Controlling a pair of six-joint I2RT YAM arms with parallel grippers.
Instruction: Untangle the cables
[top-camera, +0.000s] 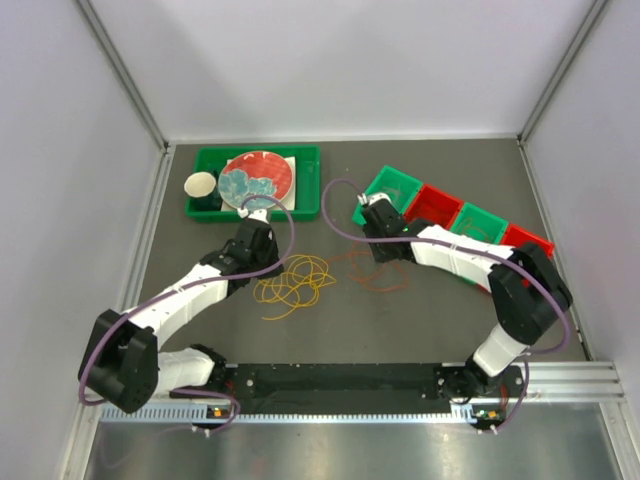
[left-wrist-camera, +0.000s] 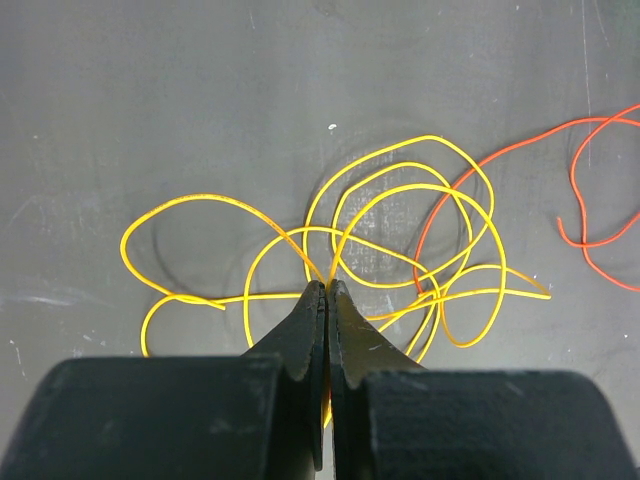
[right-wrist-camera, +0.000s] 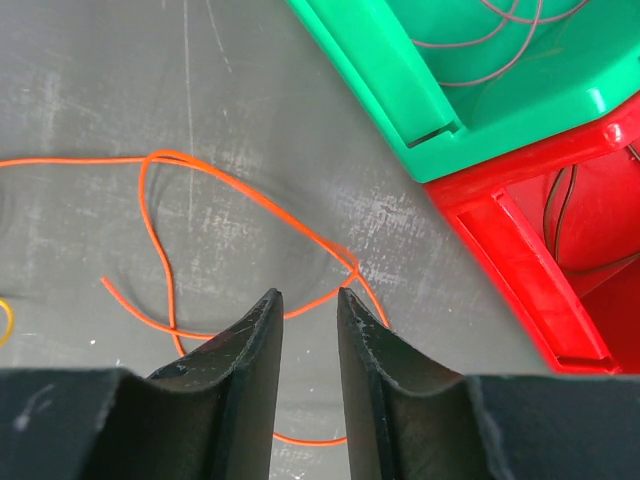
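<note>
The cables lie on the grey table. A yellow cable (top-camera: 295, 280) (left-wrist-camera: 200, 196) forms several loose overlapping loops. An orange cable (top-camera: 378, 270) (right-wrist-camera: 250, 192) sprawls to its right, and its near strand (left-wrist-camera: 515, 148) crosses the yellow loops' right side. My left gripper (top-camera: 274, 264) (left-wrist-camera: 327, 285) is shut, pinching yellow strands at its tips at the tangle's back-left edge. My right gripper (top-camera: 370, 243) (right-wrist-camera: 310, 293) stands open with a narrow gap just above the orange cable, and the cable shows between its fingers.
A row of bins stands at the right: green (top-camera: 392, 190) (right-wrist-camera: 400, 80), red (top-camera: 432, 203) (right-wrist-camera: 500, 230), green (top-camera: 478, 222), red (top-camera: 525, 240). Thin dark wires lie in the nearest two. A green tray (top-camera: 300, 160) at the back holds a red plate (top-camera: 258, 178) and a cup (top-camera: 200, 185).
</note>
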